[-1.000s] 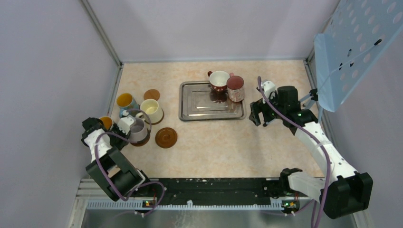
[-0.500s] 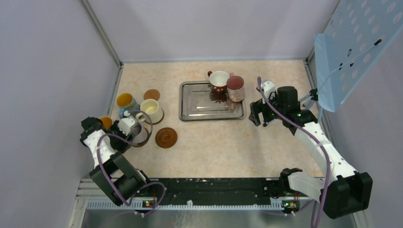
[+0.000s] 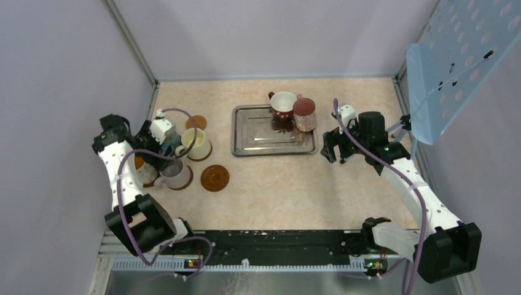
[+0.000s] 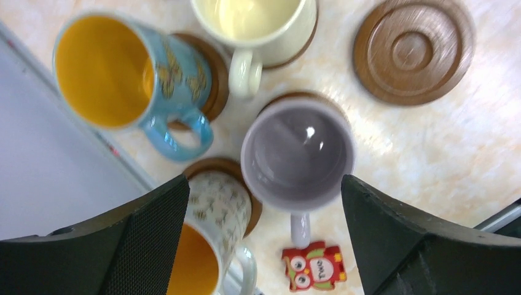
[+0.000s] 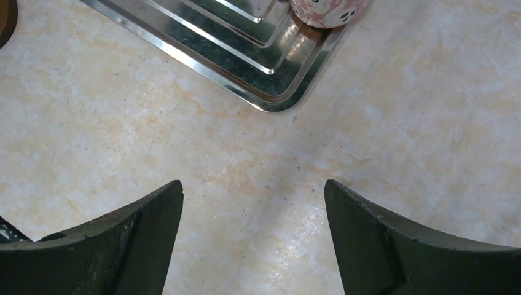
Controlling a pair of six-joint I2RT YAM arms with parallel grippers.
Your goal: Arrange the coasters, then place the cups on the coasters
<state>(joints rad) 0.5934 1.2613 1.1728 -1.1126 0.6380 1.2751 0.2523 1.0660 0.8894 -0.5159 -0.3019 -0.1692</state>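
We look down into the lilac mug (image 4: pixel 298 153), upright on its coaster (image 4: pixel 295 97), with our left gripper (image 4: pixel 264 179) spread wide. Around that mug:
- **Upper left:** blue mug (image 4: pixel 123 70)
- **Above:** cream mug (image 4: pixel 255 24)
- **Lower left:** patterned mug (image 4: pixel 209 246)
- **Upper right:** bare coaster (image 4: pixel 411 52)
- **By its handle:** red owl figure (image 4: pixel 313 267)

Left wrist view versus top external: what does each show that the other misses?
Left wrist only: a small red owl figure by the lilac mug's handle. Top external only: the steel tray, the red mug and pink mug, the right gripper. Both: the lilac mug, cream mug, and the bare coaster.
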